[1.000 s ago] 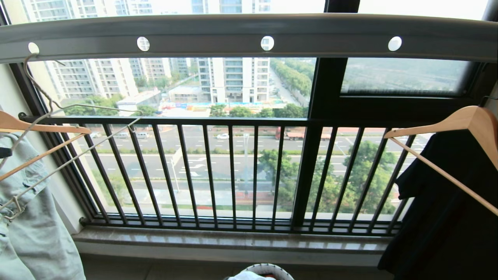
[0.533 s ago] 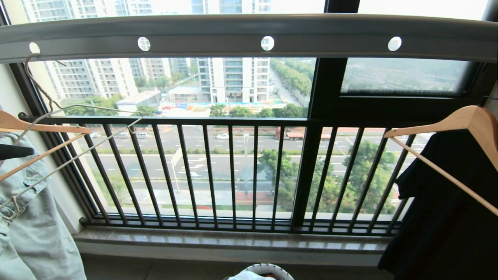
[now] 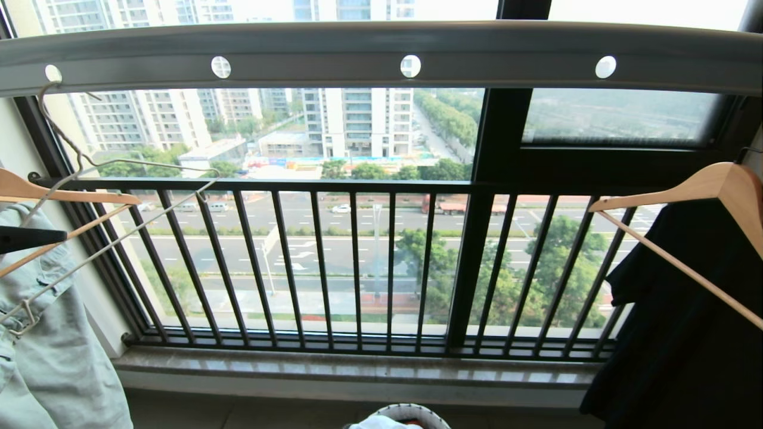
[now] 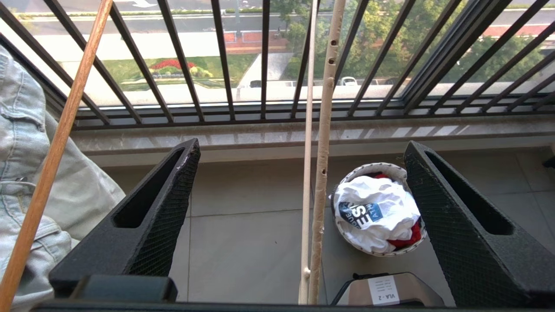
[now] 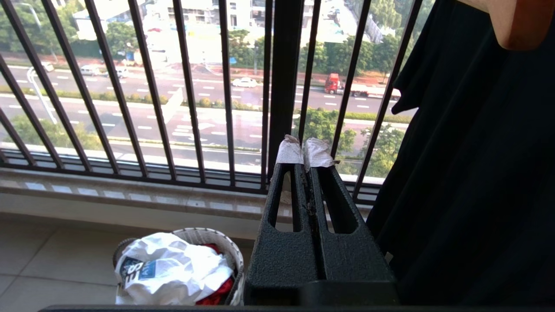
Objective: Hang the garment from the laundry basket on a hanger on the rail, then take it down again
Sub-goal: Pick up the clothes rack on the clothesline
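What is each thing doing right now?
T-shirt: crumpled in the basket.
Basket: upright on the floor, full.
Wire hanger: empty, hooked on the rail.
Left gripper: fingers wide open around the wire hanger's bars.
Right gripper: shut, empty.
Black garment: hanging on a wooden hanger.

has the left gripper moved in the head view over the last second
Yes. The left gripper has pushed further in from the left edge, its dark tip now reaching toward the black window railing, beside the wire hanger.

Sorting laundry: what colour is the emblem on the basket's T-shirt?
Dark blue with white lettering, on the T-shirt; clearest in the left wrist view.
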`<state>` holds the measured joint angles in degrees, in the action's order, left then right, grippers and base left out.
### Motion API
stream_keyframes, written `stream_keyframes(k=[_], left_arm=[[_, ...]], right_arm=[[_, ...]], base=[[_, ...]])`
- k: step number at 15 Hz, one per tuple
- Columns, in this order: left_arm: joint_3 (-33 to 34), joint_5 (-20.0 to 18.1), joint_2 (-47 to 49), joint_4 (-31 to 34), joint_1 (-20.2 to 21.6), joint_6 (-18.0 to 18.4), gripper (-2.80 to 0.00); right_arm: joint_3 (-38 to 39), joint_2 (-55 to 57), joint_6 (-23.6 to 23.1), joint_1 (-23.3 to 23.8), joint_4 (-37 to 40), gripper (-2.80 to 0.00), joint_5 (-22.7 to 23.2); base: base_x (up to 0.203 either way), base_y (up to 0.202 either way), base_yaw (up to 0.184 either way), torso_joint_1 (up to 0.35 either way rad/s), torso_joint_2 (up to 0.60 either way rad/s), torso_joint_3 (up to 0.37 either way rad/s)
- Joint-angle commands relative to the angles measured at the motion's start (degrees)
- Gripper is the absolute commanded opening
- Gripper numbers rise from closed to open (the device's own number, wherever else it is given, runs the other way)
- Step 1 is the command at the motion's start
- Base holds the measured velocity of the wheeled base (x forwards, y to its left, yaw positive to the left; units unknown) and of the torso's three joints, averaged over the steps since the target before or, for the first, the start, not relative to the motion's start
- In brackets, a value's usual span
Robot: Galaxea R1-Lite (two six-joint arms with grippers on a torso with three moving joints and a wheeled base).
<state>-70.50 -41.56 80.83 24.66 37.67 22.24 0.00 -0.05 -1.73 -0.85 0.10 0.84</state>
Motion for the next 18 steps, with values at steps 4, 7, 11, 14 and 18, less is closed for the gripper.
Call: stream_keyframes(k=[4, 7, 11, 14, 18], left_arm=[[0.10, -2.29, 2.14, -2.25, 0.04, 2.90, 0.00], [0.01, -2.29, 2.23, -2.25, 0.03, 3.87, 0.00], [0.65, -2.29, 2.22, -2.25, 0.04, 3.87, -2.80], [1.68, -2.29, 1.79, -2.25, 0.04, 3.87, -2.80], [3.49, -2.21, 1.66, -2.34, 0.04, 3.73, -2.80]], right_arm=[[0.00, 0.05, -0.03, -0.03, -0.01, -2.80, 0.04], [0.00, 0.05, -0.03, -0.03, -0.01, -2.80, 0.04], [0.00, 0.05, -0.03, -0.03, -0.01, -2.80, 0.00], [0.00, 0.05, -0.03, -0.03, -0.01, -2.80, 0.03], [0.00, 0.05, -0.03, -0.03, -0.01, -2.80, 0.03]], base=[[0.000, 0.000, 0.000, 0.000, 0.00, 0.000], [0.000, 0.000, 0.000, 0.000, 0.00, 0.000], [0.000, 0.000, 0.000, 0.000, 0.00, 0.000], [0.000, 0.000, 0.000, 0.000, 0.00, 0.000], [0.000, 0.000, 0.000, 0.000, 0.00, 0.000]])
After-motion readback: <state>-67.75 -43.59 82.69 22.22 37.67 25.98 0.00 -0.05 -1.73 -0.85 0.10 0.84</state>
